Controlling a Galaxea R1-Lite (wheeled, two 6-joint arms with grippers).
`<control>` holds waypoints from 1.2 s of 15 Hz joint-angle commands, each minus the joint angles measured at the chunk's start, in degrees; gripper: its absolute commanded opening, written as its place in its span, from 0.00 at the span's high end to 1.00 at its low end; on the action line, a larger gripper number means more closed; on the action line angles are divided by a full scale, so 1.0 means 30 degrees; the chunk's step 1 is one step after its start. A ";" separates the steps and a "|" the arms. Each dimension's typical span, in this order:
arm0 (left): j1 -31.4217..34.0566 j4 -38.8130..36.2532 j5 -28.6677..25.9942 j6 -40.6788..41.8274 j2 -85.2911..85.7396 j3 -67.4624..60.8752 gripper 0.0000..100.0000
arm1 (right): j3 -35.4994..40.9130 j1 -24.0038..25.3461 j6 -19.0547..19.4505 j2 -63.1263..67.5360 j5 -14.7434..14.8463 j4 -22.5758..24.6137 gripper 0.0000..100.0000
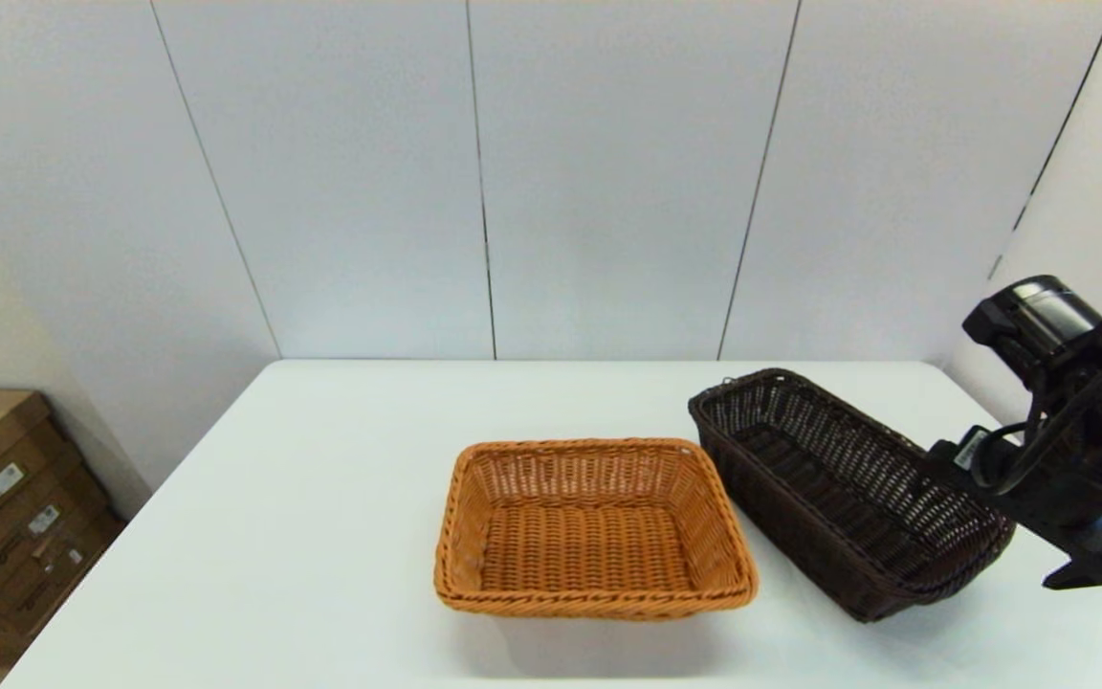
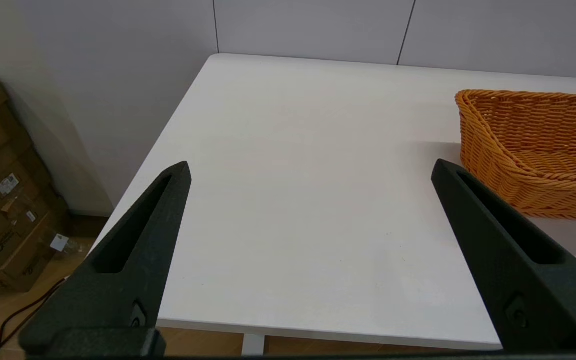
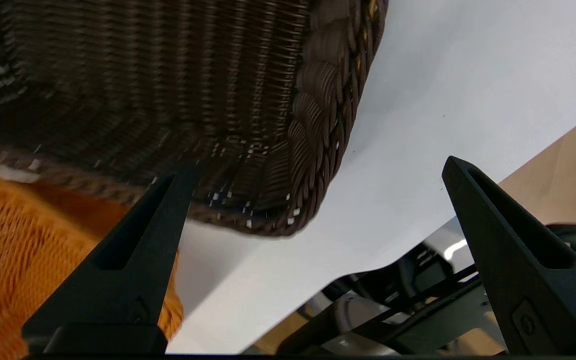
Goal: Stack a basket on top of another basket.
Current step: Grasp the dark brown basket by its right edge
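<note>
Fingers of the right gripper point(image 3: 318, 167) are spread wide at the dark basket point(image 1: 838, 488), which sits flat, turned at an angle, just right of the orange-tan basket point(image 1: 594, 526) on the worktop point(image 1: 274, 536). Left gripper point(image 2: 310, 167), fingers likewise apart, points level across the worktop from its front edge.

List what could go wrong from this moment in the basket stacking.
1. The right tool is open at the near corner of the dark basket, which sits skewed; a corner grasp could let it tilt or slip when lifted.
2. The dark basket lies close beside the orange basket; dragging it across could shove the orange one along the table.
3. The left tool is open off to the orange basket's side, not steadying it.
</note>
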State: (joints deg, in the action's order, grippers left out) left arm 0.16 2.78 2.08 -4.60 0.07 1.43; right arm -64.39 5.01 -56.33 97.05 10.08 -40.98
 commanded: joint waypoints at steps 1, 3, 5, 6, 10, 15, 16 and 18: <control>0.0006 0.0011 0.0008 -0.0021 0.0005 -0.0007 0.00 | 0.0048 -0.0410 -0.0295 0.1547 -0.0021 -0.0049 0.00; 0.0006 -0.0018 0.0008 0.0009 0.0005 -0.0007 0.00 | 0.0048 -0.0821 -0.0793 0.2250 -0.0167 0.0068 0.00; 0.0006 -0.0018 0.0008 0.0009 0.0005 -0.0007 0.00 | 0.0048 -0.0938 -0.0822 0.3217 -0.0402 0.0273 0.00; 0.0006 -0.0018 0.0008 0.0009 0.0005 -0.0007 0.00 | 0.0223 -0.0967 -0.0851 0.3451 -0.0724 0.0947 0.00; 0.0006 -0.0018 0.0008 -0.0021 0.0005 -0.0007 0.00 | 0.0487 -0.1113 -0.1203 0.4242 -0.2218 0.2001 0.00; 0.0006 -0.0018 0.0008 -0.0021 0.0005 -0.0007 0.00 | 0.0546 -0.1787 -0.1232 0.4711 -0.2950 0.2177 0.00; 0.0006 -0.0018 0.0008 -0.0050 0.0005 -0.0007 0.00 | 0.0663 -0.1934 -0.1232 0.4711 -0.3068 0.2441 0.00; 0.0006 -0.0018 0.0008 -0.0050 0.0005 -0.0007 0.00 | 0.0868 -0.2110 -0.1232 0.4769 -0.3243 0.2792 0.00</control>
State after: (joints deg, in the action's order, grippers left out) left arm 0.16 2.69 2.08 -4.68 0.07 1.40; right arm -62.15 -0.85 -59.72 111.28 0.38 -32.55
